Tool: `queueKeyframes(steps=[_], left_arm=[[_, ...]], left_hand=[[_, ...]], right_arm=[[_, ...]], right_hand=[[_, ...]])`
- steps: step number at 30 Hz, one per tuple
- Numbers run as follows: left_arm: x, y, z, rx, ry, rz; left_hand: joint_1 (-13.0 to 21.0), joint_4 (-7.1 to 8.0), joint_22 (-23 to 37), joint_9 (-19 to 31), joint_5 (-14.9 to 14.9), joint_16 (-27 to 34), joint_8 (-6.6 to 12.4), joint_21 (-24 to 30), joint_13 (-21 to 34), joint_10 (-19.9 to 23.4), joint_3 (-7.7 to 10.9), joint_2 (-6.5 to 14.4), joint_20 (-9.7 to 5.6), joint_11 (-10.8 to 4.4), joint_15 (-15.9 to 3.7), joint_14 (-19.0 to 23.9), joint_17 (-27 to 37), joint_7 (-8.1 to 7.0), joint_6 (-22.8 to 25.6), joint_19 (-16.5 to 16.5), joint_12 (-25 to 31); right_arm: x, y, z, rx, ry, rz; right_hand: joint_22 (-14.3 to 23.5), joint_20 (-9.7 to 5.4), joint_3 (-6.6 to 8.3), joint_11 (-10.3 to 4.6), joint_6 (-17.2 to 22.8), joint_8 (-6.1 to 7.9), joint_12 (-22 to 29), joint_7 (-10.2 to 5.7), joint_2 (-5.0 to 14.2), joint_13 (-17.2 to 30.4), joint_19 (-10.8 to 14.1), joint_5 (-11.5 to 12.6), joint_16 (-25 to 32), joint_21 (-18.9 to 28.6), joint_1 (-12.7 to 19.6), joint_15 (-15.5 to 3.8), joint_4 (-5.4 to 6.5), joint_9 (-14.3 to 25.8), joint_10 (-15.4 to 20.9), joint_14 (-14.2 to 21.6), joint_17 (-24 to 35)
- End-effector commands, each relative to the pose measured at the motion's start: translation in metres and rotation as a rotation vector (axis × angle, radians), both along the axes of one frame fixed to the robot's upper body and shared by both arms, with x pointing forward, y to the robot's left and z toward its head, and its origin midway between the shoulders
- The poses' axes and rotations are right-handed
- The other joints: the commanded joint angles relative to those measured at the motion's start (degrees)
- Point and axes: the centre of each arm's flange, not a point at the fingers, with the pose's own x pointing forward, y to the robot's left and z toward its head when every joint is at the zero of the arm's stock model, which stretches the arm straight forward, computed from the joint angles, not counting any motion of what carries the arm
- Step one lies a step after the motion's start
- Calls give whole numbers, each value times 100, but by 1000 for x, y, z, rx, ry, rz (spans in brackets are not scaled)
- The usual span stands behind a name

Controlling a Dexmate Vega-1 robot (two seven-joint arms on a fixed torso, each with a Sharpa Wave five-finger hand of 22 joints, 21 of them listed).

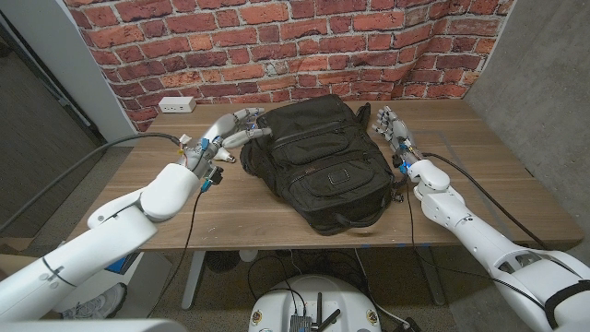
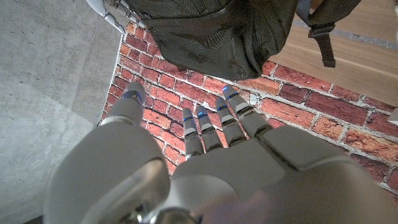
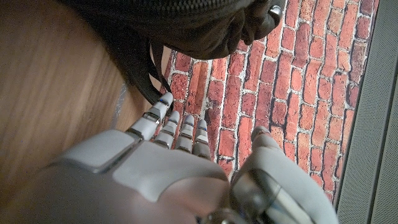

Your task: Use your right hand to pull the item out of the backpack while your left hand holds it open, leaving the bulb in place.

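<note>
On the wooden counter in the head view, the black backpack lies flat in the middle, front pockets up, its top end towards the brick wall and every zip apparently closed; the item is presumably inside, out of sight, and the bulb is on the counter by the left hand. The left hand is at the backpack's upper left corner, fingers stretched towards the fabric and touching or nearly touching it, gripping nothing I can make out. The right hand stands just beside the upper right corner, fingers apart and upright, empty. A white power strip sits near the wall, well clear. From the left wrist view, the left hand shows its fingers spread with nothing between them, the backpack just beyond the fingertips, so the grip on the opening is, I judge, not yet made. From the right wrist view, the right hand is likewise loosely open and holding nothing, with the backpack and a hanging strap close ahead. To do this step well, the left hand should first find the top zip or the lip of the main compartment and pinch one side firmly, lifting it so the mouth gapes; only then should the right hand go in, fingers together, feel for the item, and draw it out slowly so the bulb is not knocked.
</note>
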Motion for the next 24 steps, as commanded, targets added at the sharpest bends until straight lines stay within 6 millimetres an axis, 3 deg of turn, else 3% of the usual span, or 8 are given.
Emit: queueKeyframes(steps=[1,19,24], left_arm=[[-21,-18,-2,111,-50,17],[-44,-43,-16,303,-156,96],[-44,-51,-22,309,-164,77]], left_hand=[[124,-7,19,7,7,10,-5,11,12,65,36,-21,-591,14,-589,54,1,-7,21,64,10],[633,8,24,23,22,4,3,5,10,278,-7,-151,-757,-100,-775,249,1,-138,246,199,-15],[843,16,27,25,24,3,30,14,8,431,-49,-214,-792,-205,-873,353,1,-191,401,296,-9]], right_arm=[[-5,3,-2,-6,-9,4],[-2,1,-2,-6,-15,14],[-1,3,-2,-5,-14,19]], right_hand=[[9,-26,20,1,49,8,31,-25,33,7,45,12,32,31,6,-5,-46,22,38,34,6],[9,-28,19,-7,50,3,26,-25,46,7,46,10,38,28,-9,-17,-62,21,41,28,-8],[9,-26,19,-4,49,2,25,-28,49,7,47,10,41,27,-13,-20,-68,21,45,31,-13]])
